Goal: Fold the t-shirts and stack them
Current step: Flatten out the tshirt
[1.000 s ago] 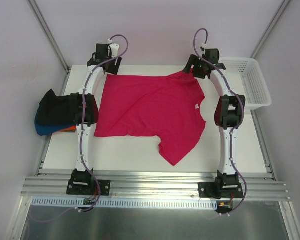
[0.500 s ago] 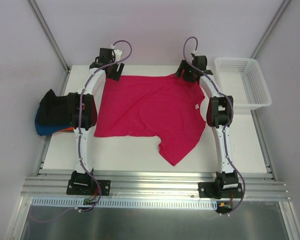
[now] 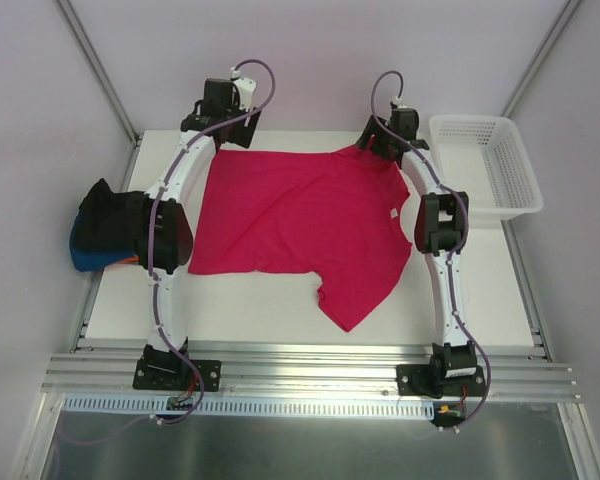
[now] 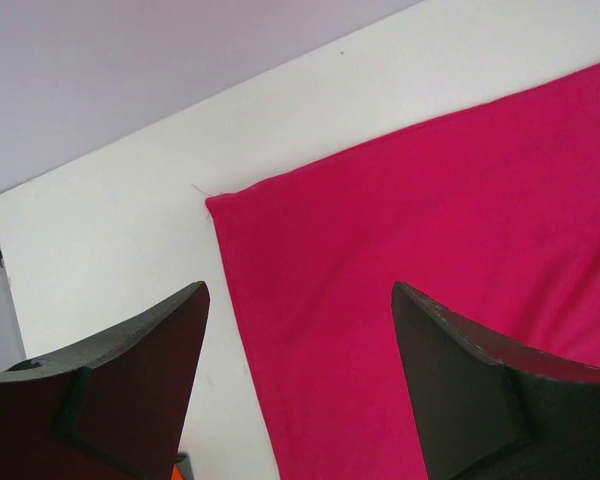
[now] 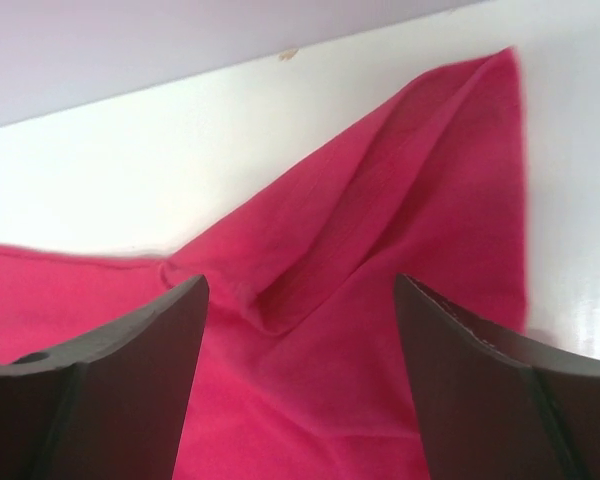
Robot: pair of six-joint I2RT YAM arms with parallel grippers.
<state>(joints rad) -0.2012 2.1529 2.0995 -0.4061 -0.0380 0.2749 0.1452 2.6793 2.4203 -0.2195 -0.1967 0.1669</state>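
Observation:
A crimson-pink t-shirt (image 3: 300, 225) lies spread flat on the white table, one sleeve pointing toward the near edge. My left gripper (image 3: 223, 133) is open above the shirt's far left corner (image 4: 225, 205), with nothing between its fingers. My right gripper (image 3: 380, 146) is open above the rumpled far right sleeve (image 5: 380, 250), holding nothing. A stack of folded shirts, black (image 3: 105, 215) on top of blue (image 3: 85, 257) and orange (image 3: 132, 260), sits at the table's left edge behind the left arm.
A white mesh basket (image 3: 488, 162) stands at the far right of the table. The back wall is close behind both grippers. The table's left edge runs beside the shirt stack.
The left gripper has moved slightly back toward the wall over the shirt's far left corner. The right gripper has shifted left over the far right sleeve. The shirt has not moved.

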